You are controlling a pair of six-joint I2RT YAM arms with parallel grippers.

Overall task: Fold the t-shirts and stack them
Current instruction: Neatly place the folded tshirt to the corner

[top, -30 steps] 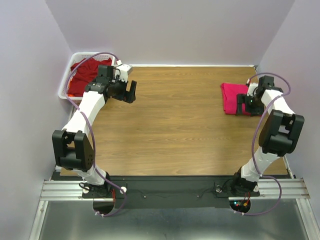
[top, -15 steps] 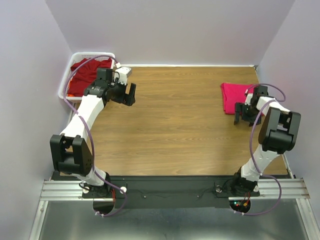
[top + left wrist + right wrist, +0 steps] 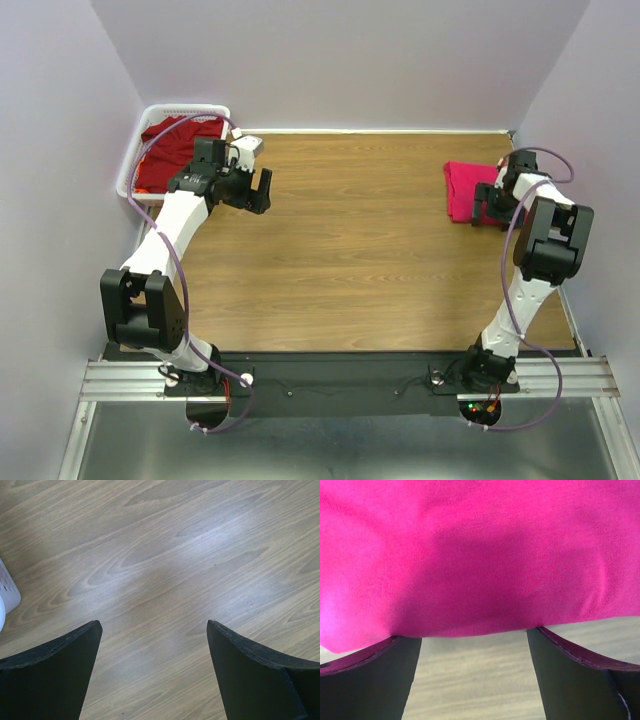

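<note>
Pink t-shirt just beyond right gripper

High overhead view down on whole table — wrist views close above patches of it

We take this for a robotics lab cell rather than a home: plain lilac panels wall in a wood-grain table on three sides. The left arm and right arm are bolted to an aluminium rail at its near edge, with purple cables looping loose and small red lights glowing at one base.
</note>
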